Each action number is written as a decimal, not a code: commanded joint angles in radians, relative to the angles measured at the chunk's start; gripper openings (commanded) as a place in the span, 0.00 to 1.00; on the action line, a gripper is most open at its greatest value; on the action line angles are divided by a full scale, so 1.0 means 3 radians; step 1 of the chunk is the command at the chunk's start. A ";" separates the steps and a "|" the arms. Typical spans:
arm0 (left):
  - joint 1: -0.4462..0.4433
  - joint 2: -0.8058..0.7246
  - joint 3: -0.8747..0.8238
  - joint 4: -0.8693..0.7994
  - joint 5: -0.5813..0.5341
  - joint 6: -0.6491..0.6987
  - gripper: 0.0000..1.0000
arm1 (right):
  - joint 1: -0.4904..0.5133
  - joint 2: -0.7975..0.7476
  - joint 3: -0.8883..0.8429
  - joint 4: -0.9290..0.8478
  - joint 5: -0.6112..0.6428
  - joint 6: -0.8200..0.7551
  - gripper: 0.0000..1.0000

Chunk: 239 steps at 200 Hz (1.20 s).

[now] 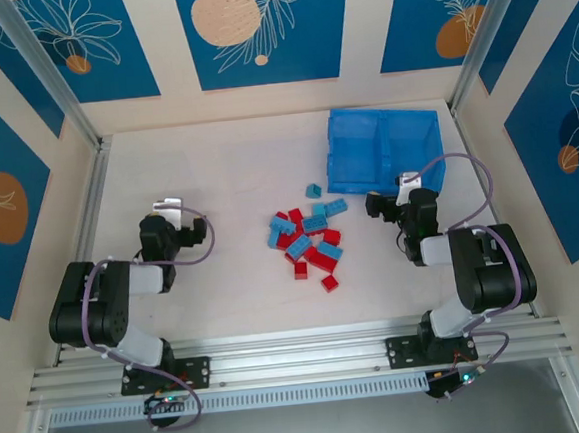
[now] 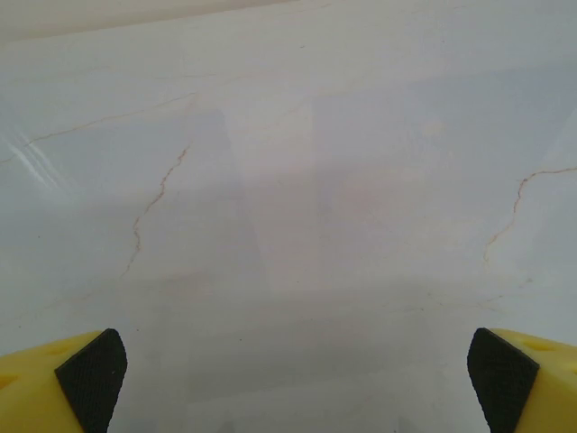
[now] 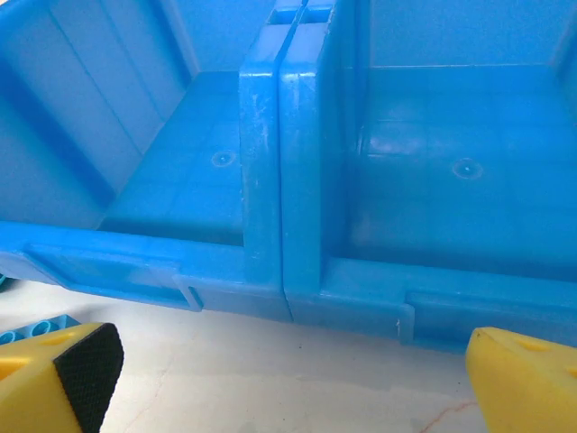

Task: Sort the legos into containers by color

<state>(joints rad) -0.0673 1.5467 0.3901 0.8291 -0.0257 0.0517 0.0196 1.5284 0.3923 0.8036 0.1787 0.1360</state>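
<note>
Currently the legos [image 1: 307, 243] lie in a loose red-and-teal heap at the middle of the desk [image 1: 217, 182], between the two arms, with one teal brick [image 1: 313, 189] apart from the heap, nearer the blue bin [image 1: 354, 146]. The bin sits toward the far right of the desk. The left end effector [image 2: 297, 383] hangs over bare desk left of the heap, its fingers spread wide with nothing between them. The right end effector [image 3: 302, 379] faces the bin's near wall at its divider [image 3: 279, 135], fingers likewise apart and holding nothing.
</note>
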 commanded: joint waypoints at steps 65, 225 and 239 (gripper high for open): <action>0.0035 -0.0027 0.0034 0.0023 0.0076 -0.0014 1.00 | -0.0014 -0.0017 0.0040 0.0094 -0.0043 -0.0075 0.99; -0.1019 -0.2354 0.1193 -0.3348 0.0722 0.0162 1.00 | 0.1019 -0.0880 0.2144 -0.5162 -0.0566 0.1519 1.00; -0.1199 -0.2398 0.1392 -0.3760 0.1035 0.0575 1.00 | 0.1227 -0.0793 0.2119 -0.5097 -0.0615 0.1665 1.00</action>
<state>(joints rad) -0.3565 0.8455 0.7246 0.0311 0.0952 0.0525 0.3050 1.2537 1.0210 -0.5541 0.0673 0.5411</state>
